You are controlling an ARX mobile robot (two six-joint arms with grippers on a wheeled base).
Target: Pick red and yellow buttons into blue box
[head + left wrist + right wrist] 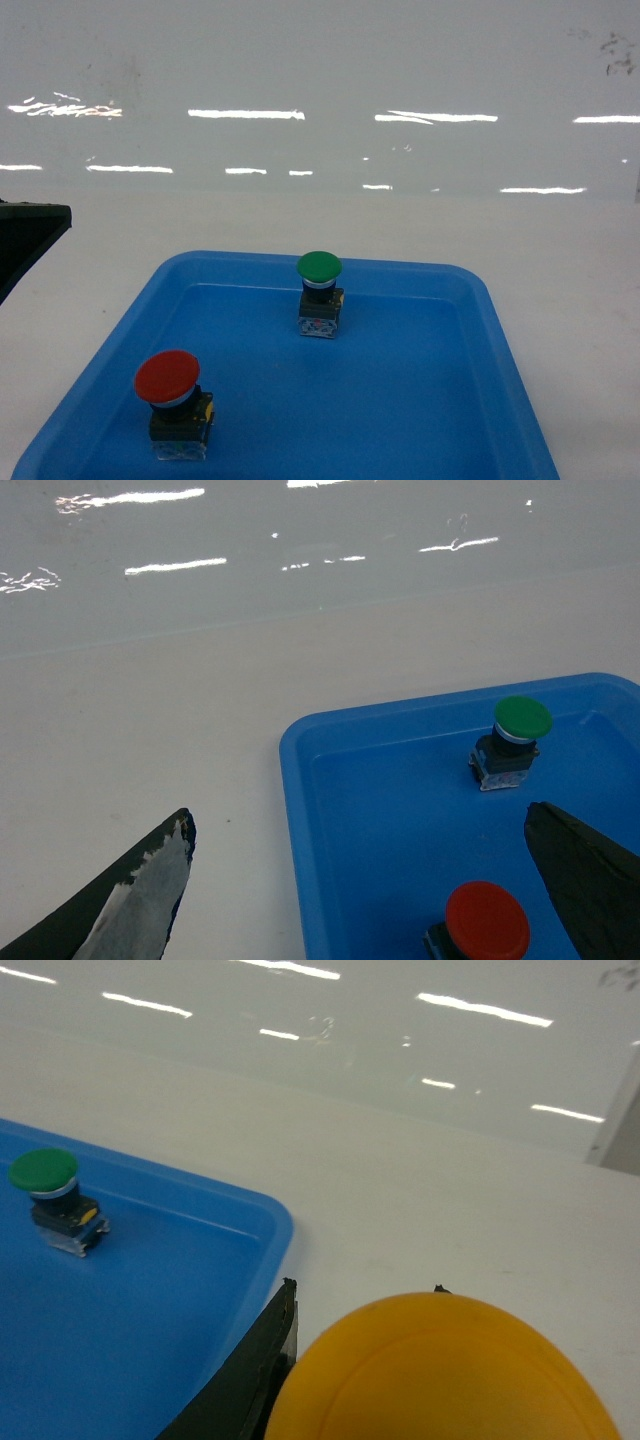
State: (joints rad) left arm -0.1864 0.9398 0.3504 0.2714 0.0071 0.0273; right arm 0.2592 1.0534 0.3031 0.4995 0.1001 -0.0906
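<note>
No text, label, brand or number can be read anywhere; the dark scribbles on the white wall (615, 52) in the head view are too small to make out.

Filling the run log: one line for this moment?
left pincer: open, left of red button | right pincer: holds yellow button | green button: in tray
</note>
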